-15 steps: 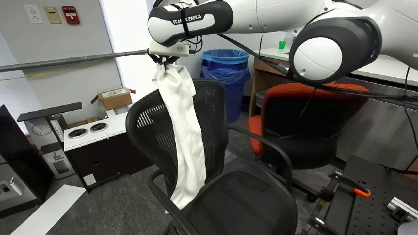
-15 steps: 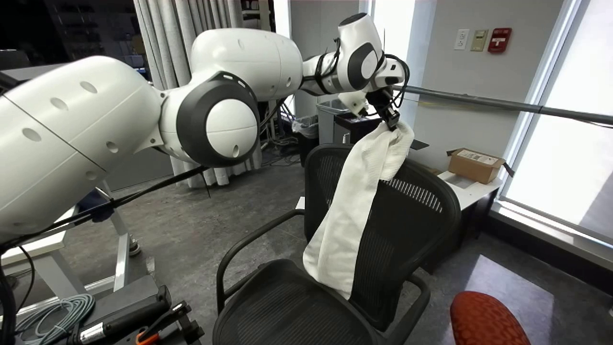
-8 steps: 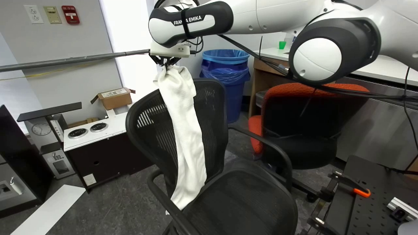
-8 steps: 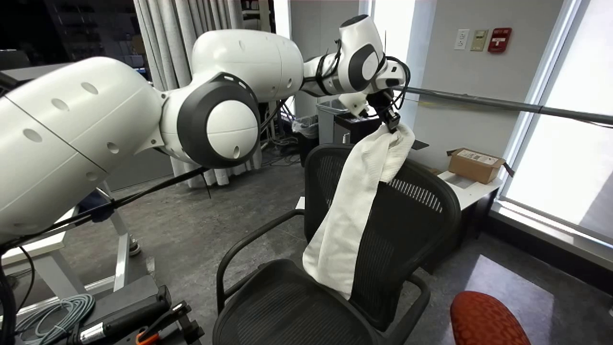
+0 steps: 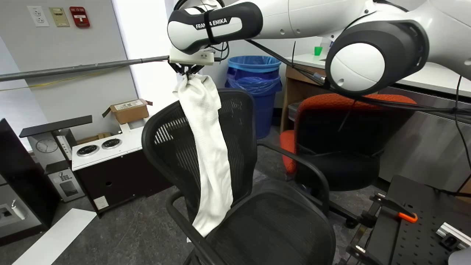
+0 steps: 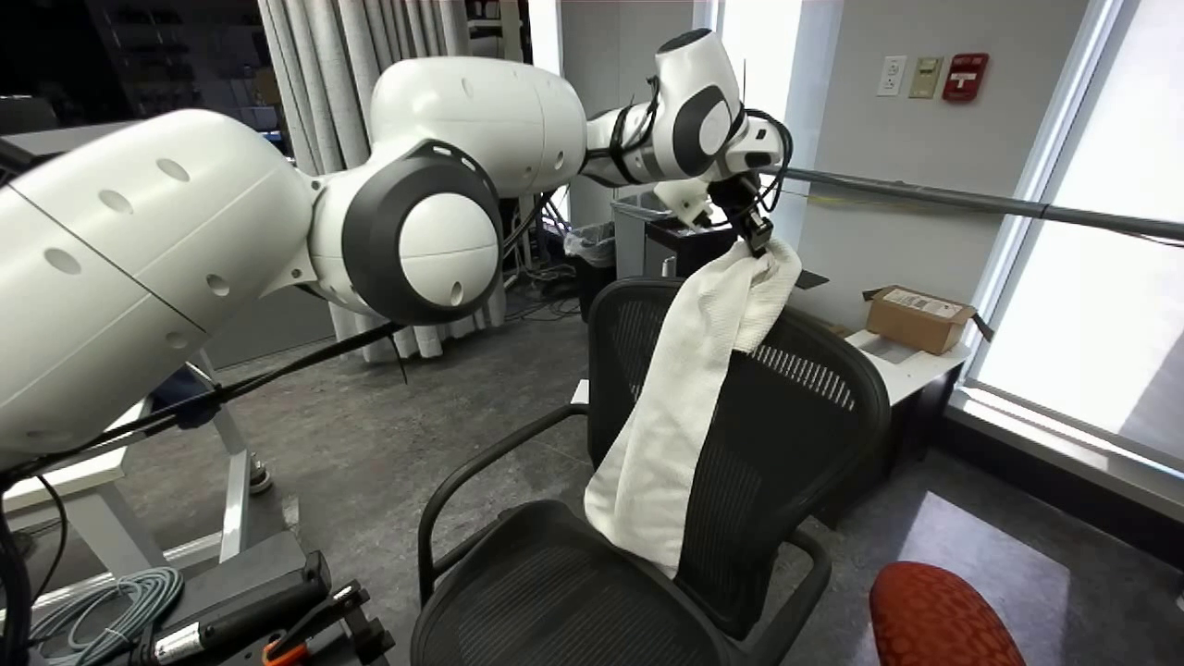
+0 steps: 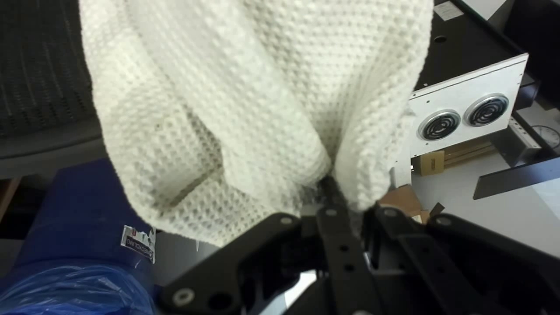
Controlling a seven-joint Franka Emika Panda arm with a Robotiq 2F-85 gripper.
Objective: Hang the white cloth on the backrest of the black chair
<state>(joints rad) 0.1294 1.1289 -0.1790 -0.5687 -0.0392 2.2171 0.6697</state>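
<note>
White cloth (image 5: 212,154) hangs from tool (image 5: 188,75), top pinched

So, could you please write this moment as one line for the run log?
tool: shut on cloth, above black chair's backrest | cloth: hangs down backrest's front | release: not yet done

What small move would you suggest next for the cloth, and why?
I'd probably lower the gripper behind the backrest before opening: it pinches the white cloth above the top rim, while the long end hangs down the front, so releasing now might let it slide off.
</note>
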